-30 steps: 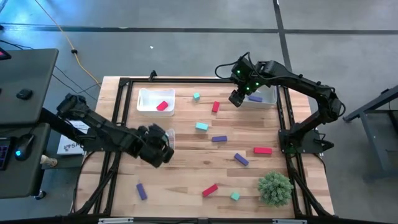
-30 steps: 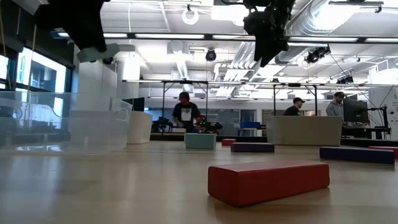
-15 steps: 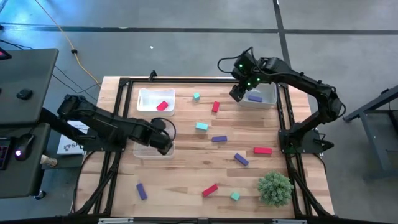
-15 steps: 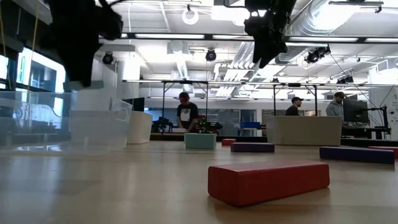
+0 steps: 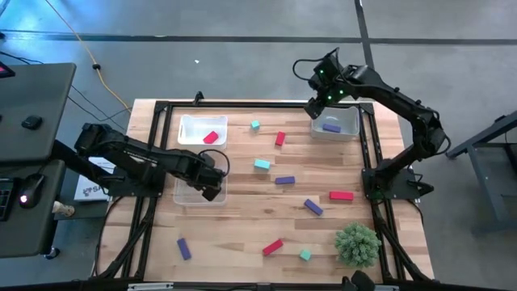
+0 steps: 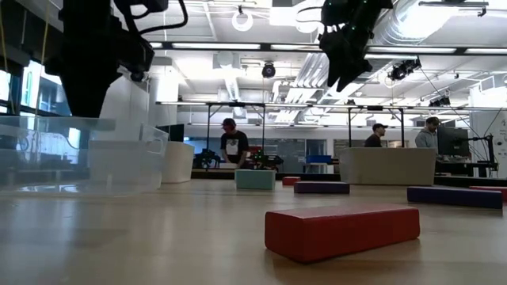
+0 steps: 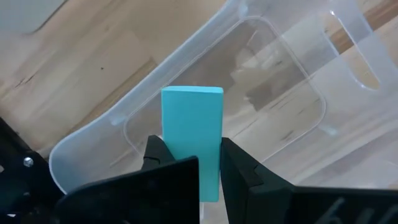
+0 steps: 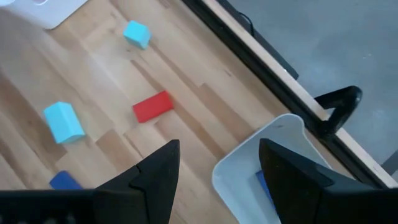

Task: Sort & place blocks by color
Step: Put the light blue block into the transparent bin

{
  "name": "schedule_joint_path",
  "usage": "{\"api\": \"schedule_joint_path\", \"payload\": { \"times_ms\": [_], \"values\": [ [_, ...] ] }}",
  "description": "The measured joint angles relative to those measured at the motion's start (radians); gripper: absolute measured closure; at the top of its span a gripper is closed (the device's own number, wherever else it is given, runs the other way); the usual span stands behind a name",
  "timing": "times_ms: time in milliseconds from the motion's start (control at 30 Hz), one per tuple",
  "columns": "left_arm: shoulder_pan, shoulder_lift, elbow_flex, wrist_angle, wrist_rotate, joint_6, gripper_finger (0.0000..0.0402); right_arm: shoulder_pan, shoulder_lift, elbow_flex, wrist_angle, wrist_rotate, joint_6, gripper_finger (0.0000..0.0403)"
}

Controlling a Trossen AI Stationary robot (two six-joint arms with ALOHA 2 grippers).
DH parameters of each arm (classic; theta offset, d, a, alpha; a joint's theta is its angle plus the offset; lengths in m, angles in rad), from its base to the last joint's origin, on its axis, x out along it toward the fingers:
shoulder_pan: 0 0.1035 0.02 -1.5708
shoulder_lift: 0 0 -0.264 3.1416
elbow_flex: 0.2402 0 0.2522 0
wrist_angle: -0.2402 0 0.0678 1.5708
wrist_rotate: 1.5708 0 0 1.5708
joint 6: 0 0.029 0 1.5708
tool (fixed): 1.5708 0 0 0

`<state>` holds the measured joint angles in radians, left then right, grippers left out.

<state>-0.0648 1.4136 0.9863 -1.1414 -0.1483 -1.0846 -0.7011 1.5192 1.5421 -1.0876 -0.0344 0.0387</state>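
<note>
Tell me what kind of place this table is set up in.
Probably an open-plan robotics lab or workshop: exposed ceiling ducts, a bare concrete floor around the wooden table, and people at workstations behind.

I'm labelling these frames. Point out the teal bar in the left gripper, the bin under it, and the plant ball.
teal bar point(image 7: 191, 134): left wrist view, its front face.
bin point(image 7: 273, 93): left wrist view, its clear floor.
plant ball point(image 5: 357, 244): high view, its middle.

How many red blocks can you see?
4: one red block in the white bin, one near the table's far middle, one on the right side, one near the front edge. None seem hidden.
</note>
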Motion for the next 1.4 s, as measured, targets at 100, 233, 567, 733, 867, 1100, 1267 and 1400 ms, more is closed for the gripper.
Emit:
{"api": "schedule_joint_path", "payload": {
  "times_ms": [100, 233, 567, 733, 867, 1100, 1267, 1400],
  "values": [
    [0.015, 0.000, 0.000, 0.008, 0.017, 0.024, 0.0401, -0.018, 0.000, 0.000, 0.007, 0.000, -0.019, 0.0193],
    [0.015, 0.000, 0.000, 0.010, 0.030, 0.049, 0.0401, -0.034, 0.000, 0.000, 0.011, 0.000, -0.021, 0.0193],
    [0.015, 0.000, -0.047, 0.100, 0.063, 0.091, 0.0401, -0.040, 0.000, 0.000, 0.011, 0.000, -0.021, 0.0193],
    [0.015, 0.000, -0.112, 0.161, 0.112, 0.093, 0.0401, -0.038, 0.000, 0.000, 0.011, -0.003, -0.021, 0.0193],
    [0.015, 0.000, -0.159, 0.183, 0.135, 0.097, 0.0401, -0.038, 0.000, 0.000, 0.010, -0.005, -0.015, 0.0193],
    [0.015, 0.000, -0.227, 0.250, 0.181, 0.137, 0.0401, -0.038, 0.000, 0.000, 0.010, -0.009, 0.006, 0.0193],
    [0.030, 0.000, -0.253, 0.256, 0.184, 0.154, 0.0401, -0.038, 0.000, 0.000, 0.010, -0.010, 0.016, 0.0193],
    [0.053, 0.000, -0.281, 0.264, 0.216, 0.170, 0.0401, -0.038, 0.000, 0.000, 0.010, -0.027, 0.045, 0.0193]
  ]
}}
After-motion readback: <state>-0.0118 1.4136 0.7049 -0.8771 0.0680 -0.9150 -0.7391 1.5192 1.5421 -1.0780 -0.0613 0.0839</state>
